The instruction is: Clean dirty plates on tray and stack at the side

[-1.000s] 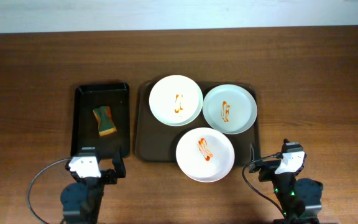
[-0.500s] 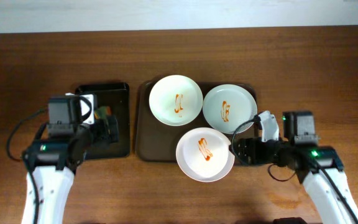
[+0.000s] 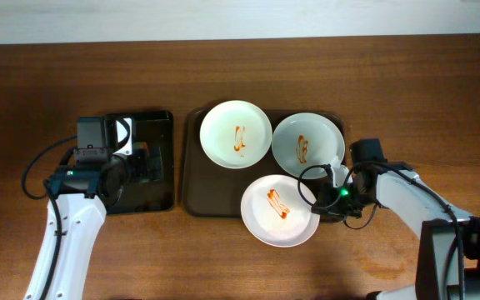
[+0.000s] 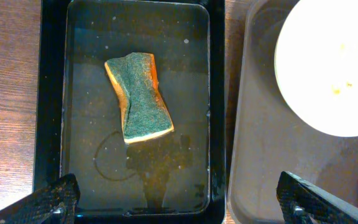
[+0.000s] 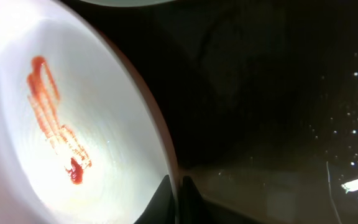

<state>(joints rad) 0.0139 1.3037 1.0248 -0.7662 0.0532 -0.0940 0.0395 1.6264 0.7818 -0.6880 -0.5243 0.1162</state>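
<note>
Wooden bench (image 3: 390, 83) carries the dark brown tray (image 3: 192, 200) with a rear white plate (image 3: 236, 133), a green-grey plate (image 3: 307, 146) and a front white plate (image 3: 277, 210), all sauce-smeared. Right jaws pinch the front one's rim; left jaws hang spread wide over a sponge (image 4: 138, 96) in the black tray (image 4: 51, 93).

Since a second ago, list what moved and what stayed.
Both arms came in from the near edge. The left gripper, open, hovers over the sponge; the right gripper pinched the rim of the front white plate, nudging it rightward. The back white plate, green plate and brown tray stayed.
</note>
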